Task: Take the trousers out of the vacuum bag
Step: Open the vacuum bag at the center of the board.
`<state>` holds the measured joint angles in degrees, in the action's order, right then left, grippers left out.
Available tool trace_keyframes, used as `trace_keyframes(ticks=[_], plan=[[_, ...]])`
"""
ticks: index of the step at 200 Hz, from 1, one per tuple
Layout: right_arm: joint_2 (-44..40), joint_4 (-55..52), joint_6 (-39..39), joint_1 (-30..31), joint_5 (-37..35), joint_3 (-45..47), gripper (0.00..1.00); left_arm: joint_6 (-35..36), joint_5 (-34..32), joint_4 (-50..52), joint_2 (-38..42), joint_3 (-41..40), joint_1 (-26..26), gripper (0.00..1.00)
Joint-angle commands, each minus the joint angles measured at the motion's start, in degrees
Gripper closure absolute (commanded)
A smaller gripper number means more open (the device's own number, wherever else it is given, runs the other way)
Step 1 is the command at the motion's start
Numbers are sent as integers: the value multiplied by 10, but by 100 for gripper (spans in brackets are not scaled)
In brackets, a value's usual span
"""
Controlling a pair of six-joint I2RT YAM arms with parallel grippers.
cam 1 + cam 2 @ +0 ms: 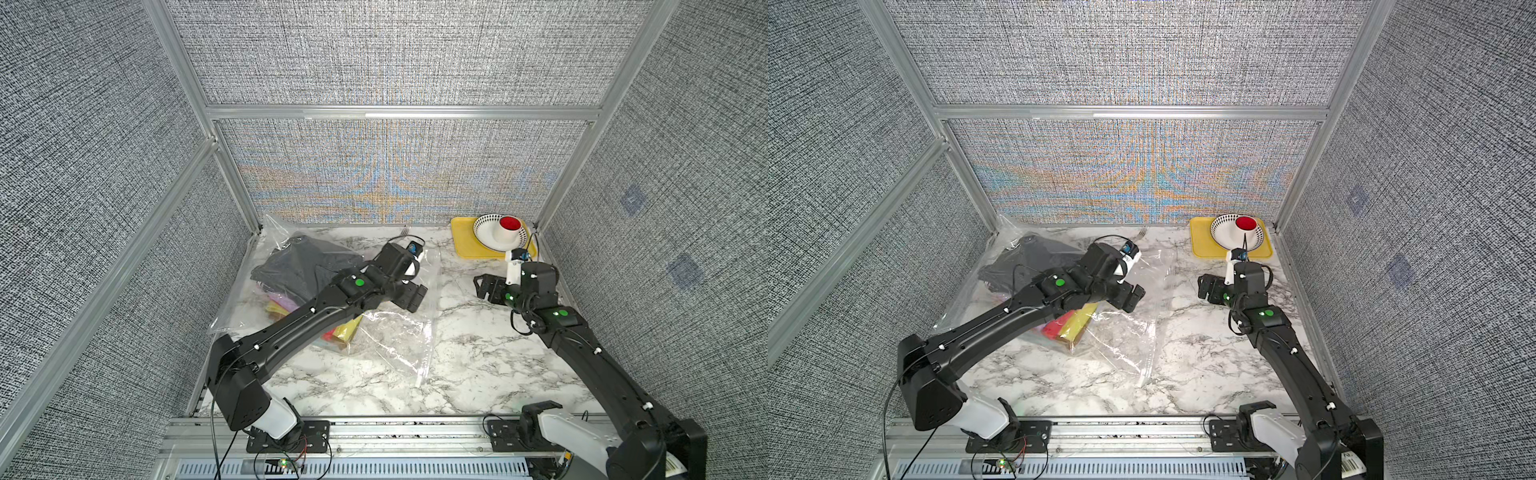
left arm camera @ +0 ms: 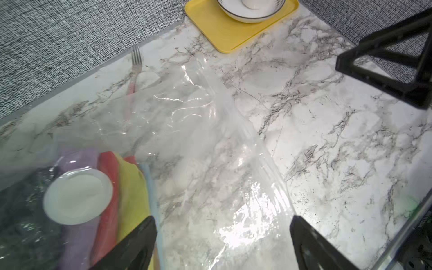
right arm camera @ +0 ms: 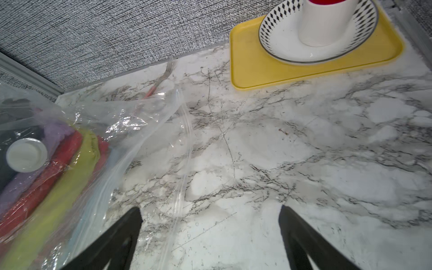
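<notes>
While both sets of jaws stand wide and empty, I see the trousers stacked inside the vacuum bag, just to one side of the left pincer, with slack film beneath it. The right pincer hangs over bare table beside the bag's edge. If I pinch slick film alone, it could slip free or drag the whole bag.

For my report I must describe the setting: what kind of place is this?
Probably a robot test cell: grey fabric panels in aluminium framing enclose a marble-pattern tabletop, and a left arm and right arm are bolted to its front rail.
</notes>
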<state>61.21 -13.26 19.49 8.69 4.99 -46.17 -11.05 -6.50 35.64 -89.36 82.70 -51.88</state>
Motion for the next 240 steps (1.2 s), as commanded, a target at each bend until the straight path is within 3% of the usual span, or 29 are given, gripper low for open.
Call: trace_keyframes(ticks=[1,36,101,145,203,240], plan=[[-7,7,7,-17,-8,20,5,-33,-49,-18,-26,10,-32,8],[-20,14,13,-44,0,42,5,-72,-120,-17,-89,42,-80,8],[-38,16,13,-65,13,66,5,-141,-244,10,-193,98,-103,8],[-46,17,10,-77,24,74,5,-164,-290,2,-239,103,-107,0],[-50,23,12,-85,38,83,5,-186,-315,2,-274,106,-106,0],[-50,23,11,-88,42,86,5,-239,-352,38,-291,121,-106,0]])
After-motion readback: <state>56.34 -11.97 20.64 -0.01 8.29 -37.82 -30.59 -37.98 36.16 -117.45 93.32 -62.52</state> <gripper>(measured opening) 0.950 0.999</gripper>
